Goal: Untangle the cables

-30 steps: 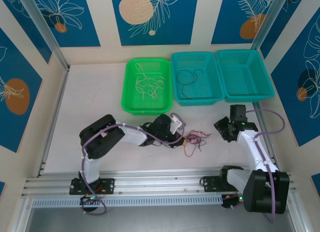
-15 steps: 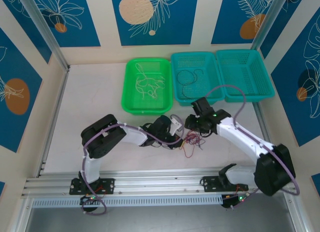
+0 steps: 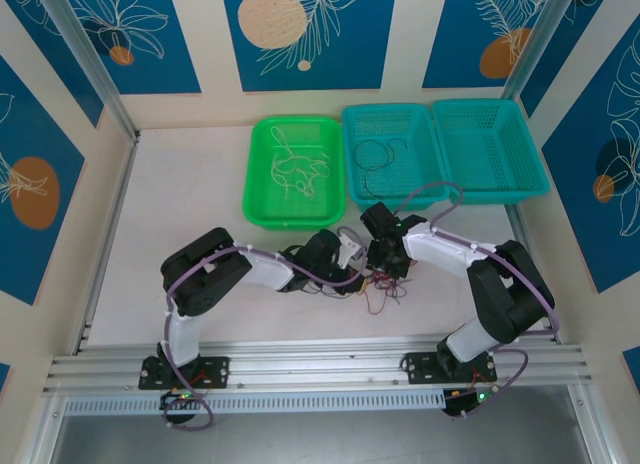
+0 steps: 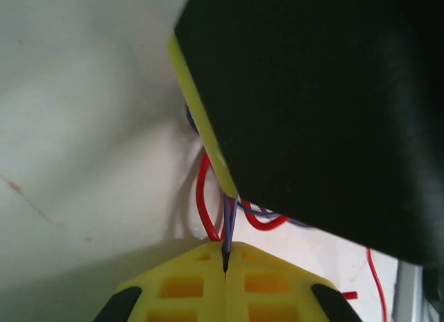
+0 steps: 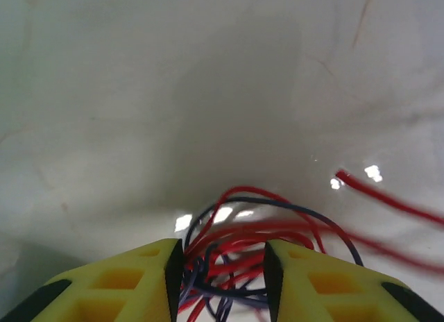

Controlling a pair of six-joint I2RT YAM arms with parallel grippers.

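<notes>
At the near-edge centre of the table (image 3: 180, 204), the cables (image 3: 381, 293) lie tangled: light, limp, snag-prone. Left gripper (image 4: 225, 258) pinches several strands; right gripper (image 5: 220, 261) straddles the knot, jaws apart. Grasp one strand beside the knot.

Lab test cell: aluminium rail (image 3: 300, 369), blue-patterned wall panels (image 3: 350, 44)

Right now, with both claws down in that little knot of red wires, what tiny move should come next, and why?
Probably the right gripper should close. Its jaws stand apart with a bunch of the cables between them, while the left gripper is shut on a few strands of the same tangle. With both sides pinched, a gentle pull apart could begin.
</notes>
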